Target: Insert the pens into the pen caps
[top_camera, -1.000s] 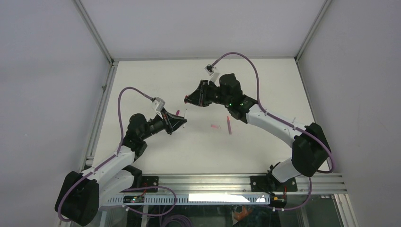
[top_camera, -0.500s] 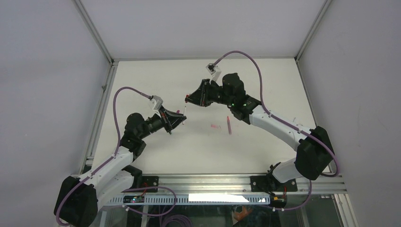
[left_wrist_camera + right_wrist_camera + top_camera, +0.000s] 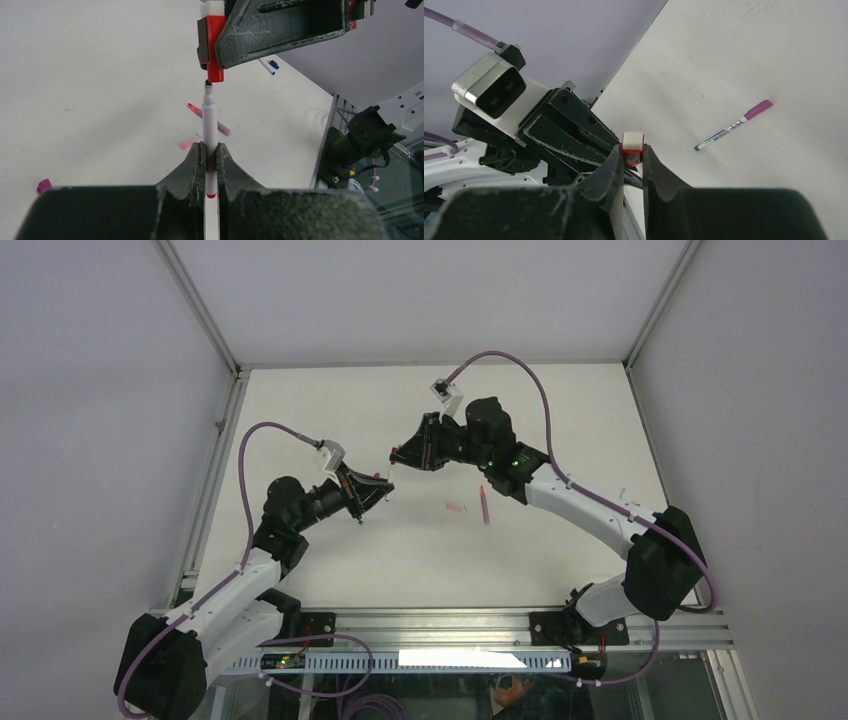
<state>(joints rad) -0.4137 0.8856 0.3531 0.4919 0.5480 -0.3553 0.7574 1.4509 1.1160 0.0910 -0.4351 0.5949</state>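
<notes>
My left gripper (image 3: 210, 150) is shut on a white pen (image 3: 210, 120) with a red band at its lower end, and the pen stands upright between the fingers. Its dark tip sits just below the open end of a red pen cap (image 3: 214, 50), almost touching it. That red cap (image 3: 632, 147) is pinched in my shut right gripper (image 3: 632, 152). In the top view the left gripper (image 3: 373, 490) and right gripper (image 3: 400, 453) meet nose to nose above the table's middle, with the pen (image 3: 387, 476) bridging the gap between them.
A pink cap (image 3: 456, 508) and a reddish pen (image 3: 485, 505) lie on the white table right of the grippers. A magenta cap (image 3: 44, 185) lies to the left, a blue-capped pen (image 3: 268, 65) farther off. A capped magenta pen with a green end (image 3: 734, 125) lies apart.
My left gripper rose slightly, bringing the pen tip closer under the red cap. Both grips are unchanged.
</notes>
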